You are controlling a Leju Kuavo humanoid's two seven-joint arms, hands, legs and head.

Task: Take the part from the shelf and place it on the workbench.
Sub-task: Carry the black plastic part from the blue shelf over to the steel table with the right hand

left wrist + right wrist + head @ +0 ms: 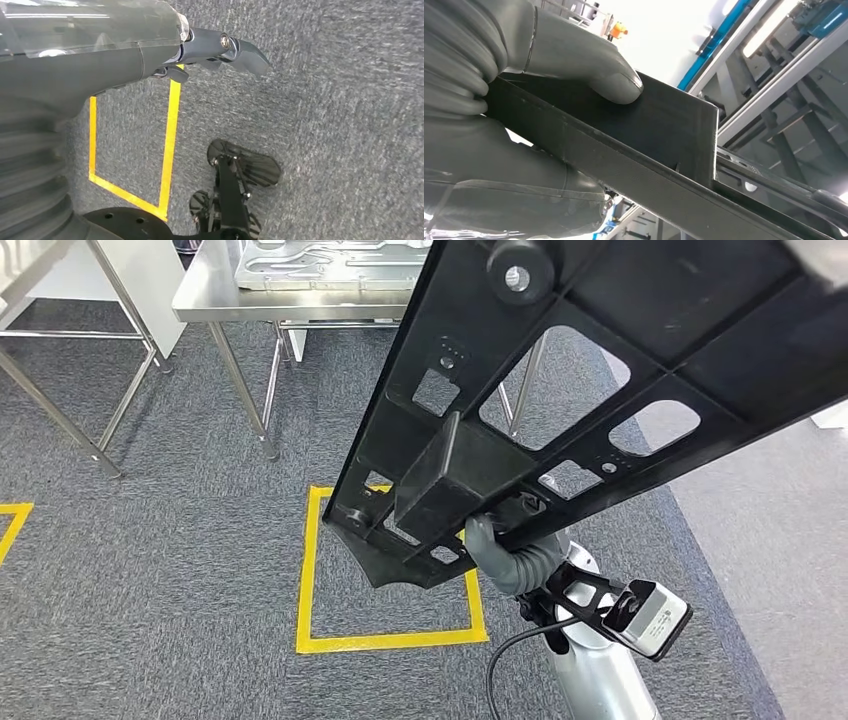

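Observation:
A large black plastic part (620, 350) with ribs and cut-out windows slants across the head view, from lower centre up to the top right. My right hand (508, 558) grips it from below near its lower end, beside a boxy block on the part. In the right wrist view the thumb (589, 65) presses on the part's flat black wall (664, 125), with the other fingers wrapped under its edge. The steel workbench (200, 302) stands ahead at the top. My left hand (150, 55) hangs over the carpet with its fingers stretched out and nothing in them.
A silver metal panel (320, 265) lies on the workbench. A second steel frame table (60, 340) stands at the far left. A yellow taped square (310, 570) marks the grey carpet below the part, and another strip of tape (10, 525) is at the left edge.

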